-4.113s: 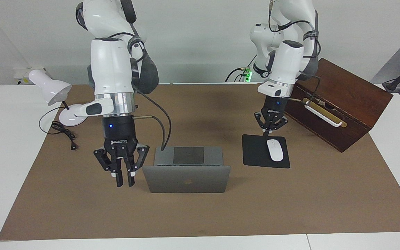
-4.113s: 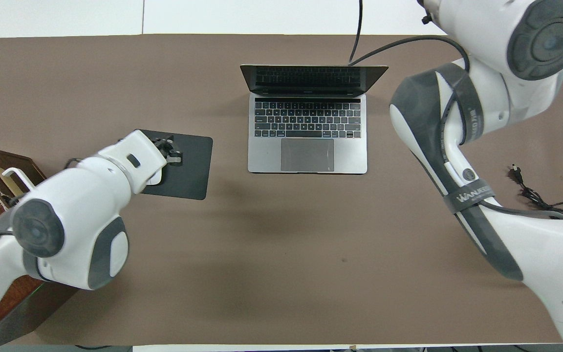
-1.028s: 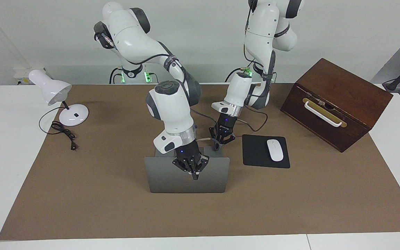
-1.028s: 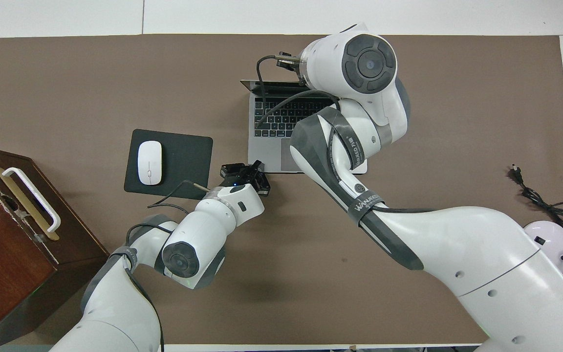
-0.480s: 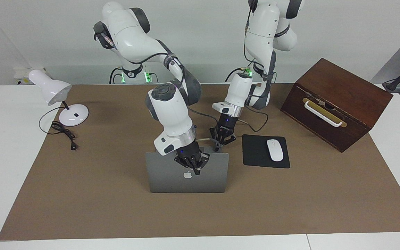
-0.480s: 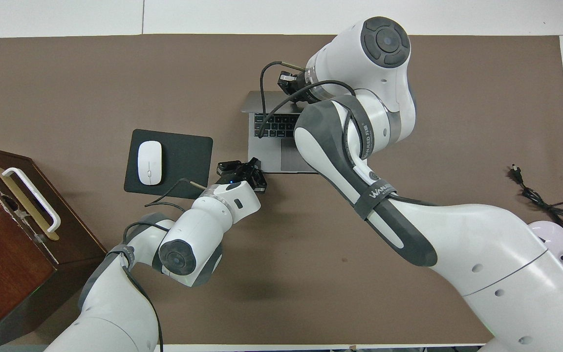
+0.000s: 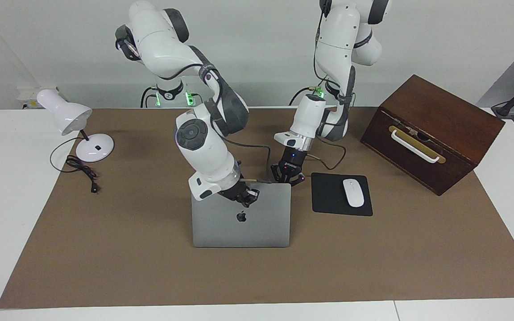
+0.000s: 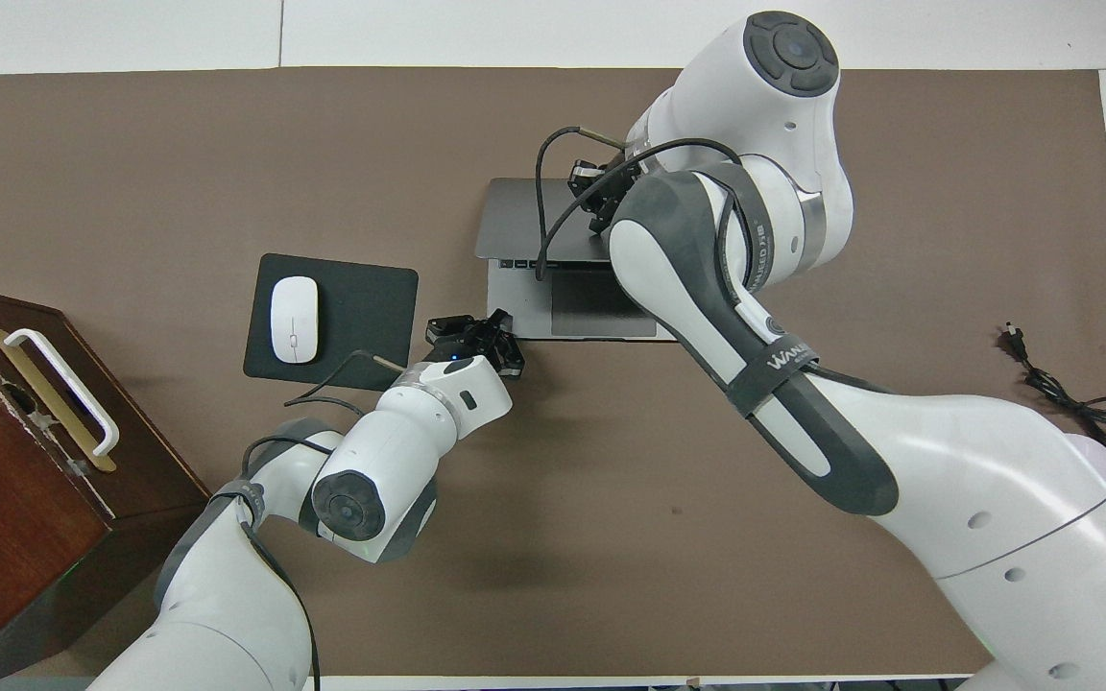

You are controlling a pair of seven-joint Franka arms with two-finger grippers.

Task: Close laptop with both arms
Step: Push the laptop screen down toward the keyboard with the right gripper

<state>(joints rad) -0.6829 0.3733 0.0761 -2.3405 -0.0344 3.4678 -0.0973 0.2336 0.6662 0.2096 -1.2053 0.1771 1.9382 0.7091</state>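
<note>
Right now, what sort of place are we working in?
Likely a lab bench staged as an office desk: a laptop beside a mouse pad with a white mouse, and a desk lamp, all on a brown mat.

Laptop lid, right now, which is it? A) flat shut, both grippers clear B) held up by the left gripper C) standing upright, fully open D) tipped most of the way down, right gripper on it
D: the laptop lid leans low over the base, a keyboard strip and the trackpad uncovered in the overhead view, with the right gripper pressed on its outer face.
</note>
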